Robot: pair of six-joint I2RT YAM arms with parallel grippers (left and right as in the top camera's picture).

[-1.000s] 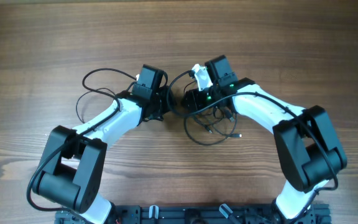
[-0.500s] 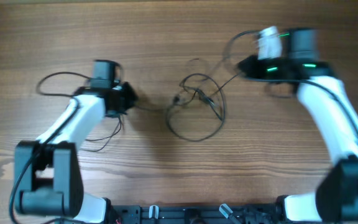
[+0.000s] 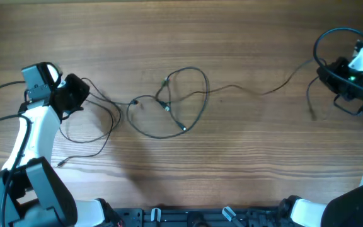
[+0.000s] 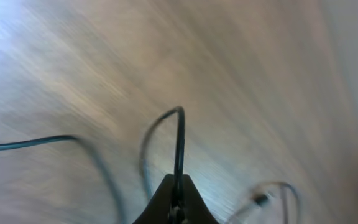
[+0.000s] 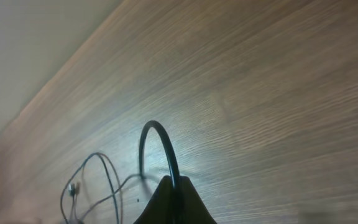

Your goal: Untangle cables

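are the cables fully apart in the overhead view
No, a tangle of crossed cable loops lies at the middle, with strands running off to both sides.

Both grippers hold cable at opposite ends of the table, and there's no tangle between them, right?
No: the overhead view shows a tangle of loops in the middle. The left gripper and right gripper do hold cable at opposite ends.
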